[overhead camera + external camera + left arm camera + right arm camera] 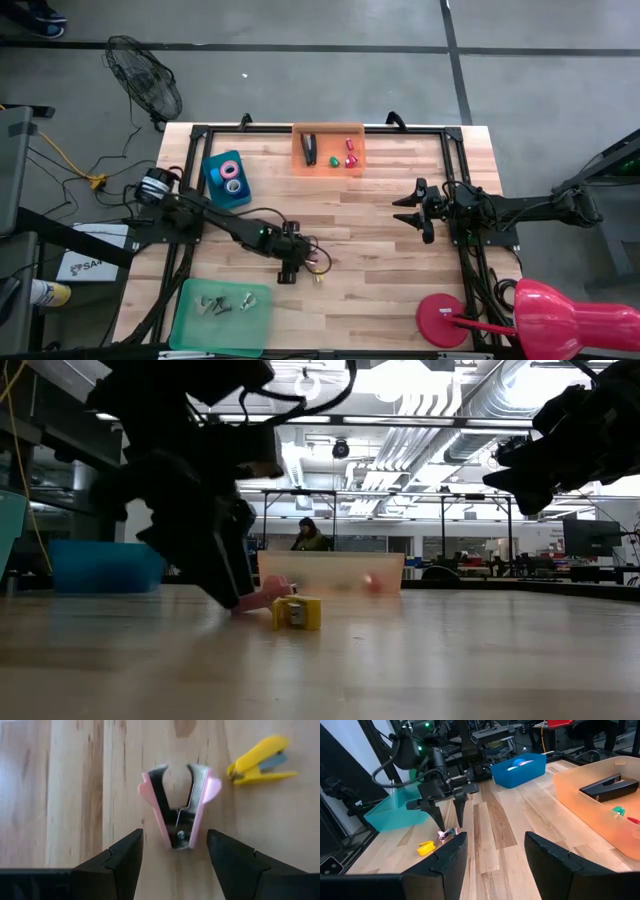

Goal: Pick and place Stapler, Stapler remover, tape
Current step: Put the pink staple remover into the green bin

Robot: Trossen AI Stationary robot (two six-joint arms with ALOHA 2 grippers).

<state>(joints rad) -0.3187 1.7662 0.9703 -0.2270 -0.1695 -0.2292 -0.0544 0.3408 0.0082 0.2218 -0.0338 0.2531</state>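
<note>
The pink staple remover [179, 805] lies flat on the worktop [75, 795] between the left gripper [175, 852]'s part-open jaws, a yellow staple remover [261, 762] near it. It looks light, stiff and springy with smooth plastic wings, best pinched across those wings, or it may skid. The right gripper [495, 852] waits well apart, jaws open.

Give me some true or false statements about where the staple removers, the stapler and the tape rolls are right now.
1. The left end effector is open around the pink staple remover. True.
2. The yellow staple remover lies in the green tray. False: it lies on the table beside the pink one.
3. The black stapler is in the orange bin. True.
4. The tape rolls sit in the orange bin. False: they are in the blue bin.
5. The right end effector holds the stapler. False: it is open and empty.
</note>
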